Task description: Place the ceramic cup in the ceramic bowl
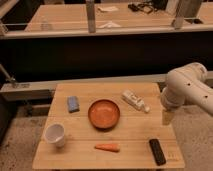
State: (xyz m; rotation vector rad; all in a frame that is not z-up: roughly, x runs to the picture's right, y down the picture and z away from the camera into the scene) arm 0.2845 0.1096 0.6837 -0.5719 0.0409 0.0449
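The white ceramic cup (55,134) stands upright at the table's front left, mouth tilted toward the camera. The orange-brown ceramic bowl (104,113) sits in the middle of the table and holds nothing. My white arm comes in from the right, and my gripper (167,117) hangs at the table's right edge. It is well to the right of the bowl and far from the cup, and it holds nothing that I can see.
On the wooden table (80,155) lie a blue sponge (73,103) at back left, a white tube (135,100) at back right, a small carrot (107,147) in front of the bowl and a black remote (157,151) at front right. A railing and another table stand behind.
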